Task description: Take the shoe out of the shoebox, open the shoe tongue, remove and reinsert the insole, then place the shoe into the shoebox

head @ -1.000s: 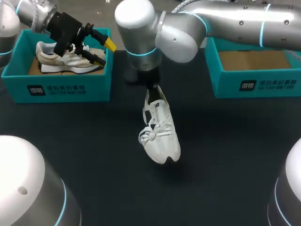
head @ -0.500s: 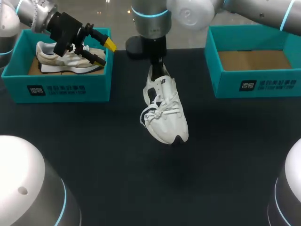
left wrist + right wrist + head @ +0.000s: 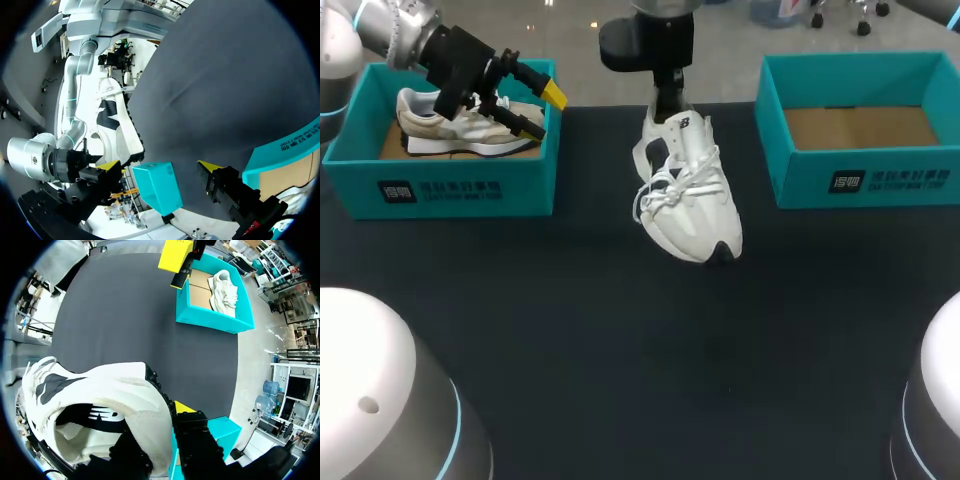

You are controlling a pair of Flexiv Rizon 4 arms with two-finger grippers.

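A white shoe (image 3: 687, 192) hangs toe-down above the middle of the table, and my right gripper (image 3: 667, 104) is shut on its heel. In the right wrist view the shoe (image 3: 95, 400) fills the space ahead of that gripper (image 3: 161, 432), whose fingers pinch the heel collar. My left gripper (image 3: 545, 112) stands open over the left shoebox (image 3: 445, 190), just above a beige shoe (image 3: 460, 128) lying inside. From the left wrist view the open left gripper (image 3: 159, 167) faces the hanging white shoe (image 3: 116, 127).
An empty teal shoebox (image 3: 865, 180) with a brown floor stands at the back right. The dark table (image 3: 650, 350) spreads in front of both boxes. My arms' white housings fill the lower corners of the head view.
My right arm has carried the white shoe up and to the right, toward the back of the table. The left arm has kept still.
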